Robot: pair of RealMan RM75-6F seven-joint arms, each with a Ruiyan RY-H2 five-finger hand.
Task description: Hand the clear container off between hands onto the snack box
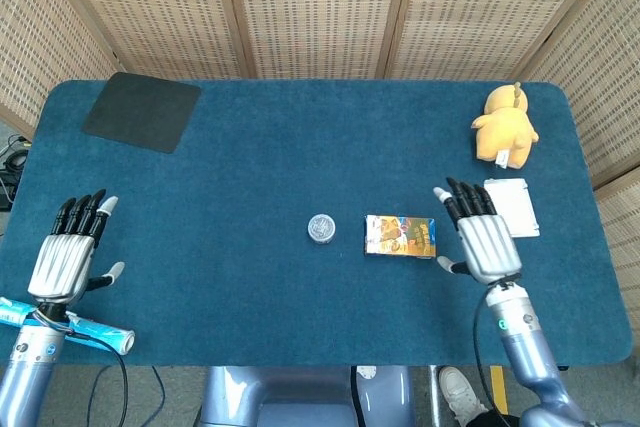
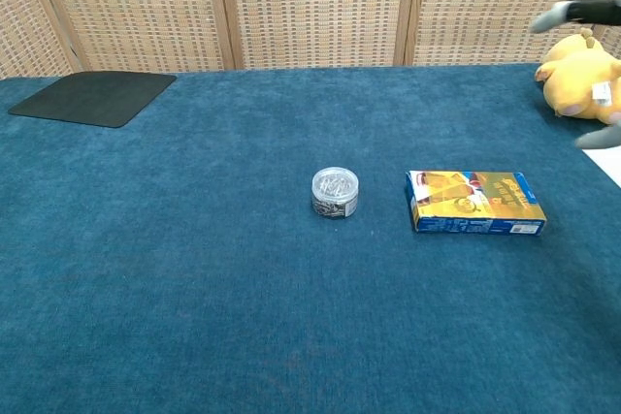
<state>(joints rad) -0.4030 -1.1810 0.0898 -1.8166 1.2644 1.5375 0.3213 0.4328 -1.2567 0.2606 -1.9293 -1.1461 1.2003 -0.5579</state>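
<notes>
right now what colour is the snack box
Mostly yellow-orange on top with blue sides, snack box; clearest in the chest view.

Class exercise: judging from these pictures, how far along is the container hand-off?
Done: nothing. The clear container sits on the table, beside the snack box. In hand: nothing; the left hand and right hand are open. Left: pick up, pass between hands, set on the box.

Bare blue cloth rings the clear container (image 1: 321, 228) from six round to twelve o'clock. At its three o'clock the snack box (image 1: 400, 236) lies near, a narrow gap between them. Beyond the box the right hand (image 1: 482, 238) hovers fingers apart, with the yellow plush (image 1: 505, 125) at its one o'clock.
</notes>
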